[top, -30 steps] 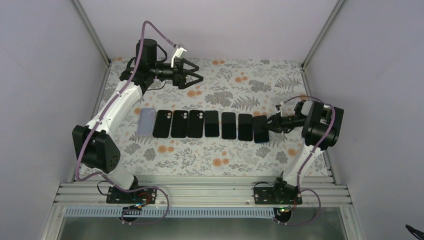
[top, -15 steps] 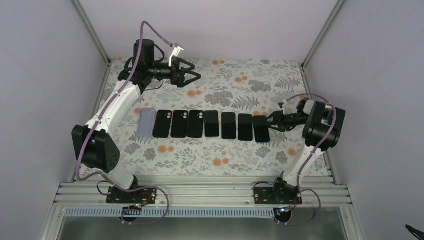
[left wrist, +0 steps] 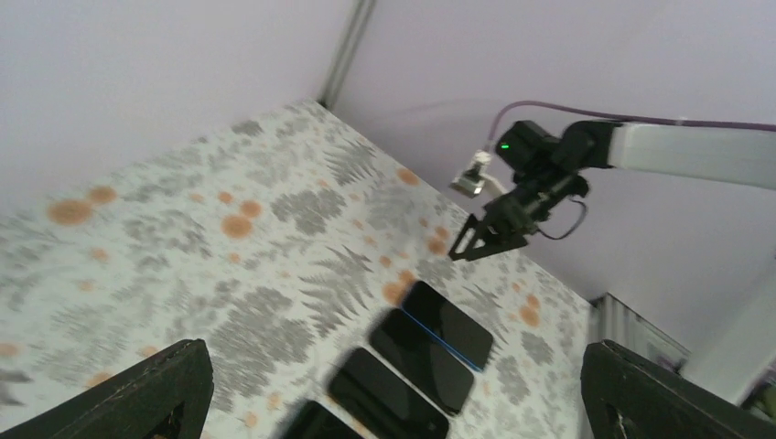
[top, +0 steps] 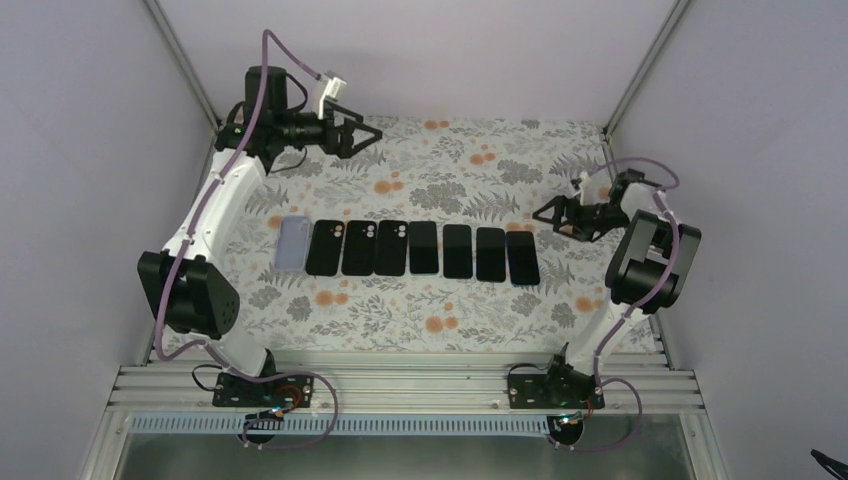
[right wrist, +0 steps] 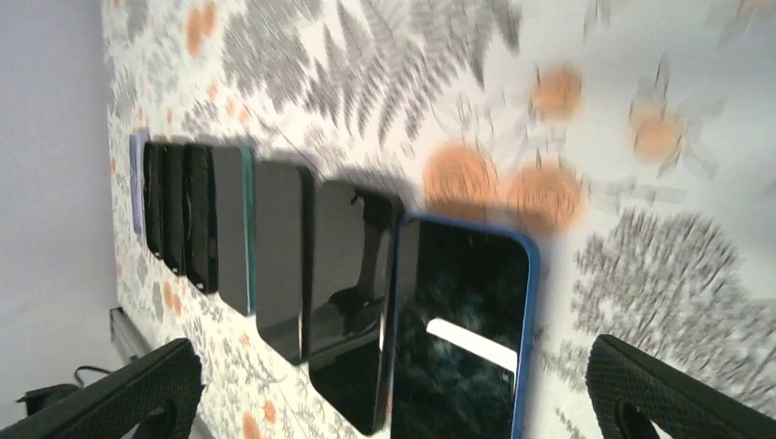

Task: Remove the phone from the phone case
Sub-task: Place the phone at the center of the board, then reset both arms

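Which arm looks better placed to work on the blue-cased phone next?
Probably the right. The right tool, open, hovers just beyond the blue-cased phone; the left tool, also open, hangs far back on the left, well away.

Phones in a side-by-side row across the table, cased phone at the right end

Surface count: 8 units, one row. Lavender unit: 1, at my left end. Dark units: 7, i.e. 3 back-up units w/ lenses showing and 4 screen-up units. Of those 4: 1 blue-rimmed unit, 1 teal-rimmed unit. My arms: 2.
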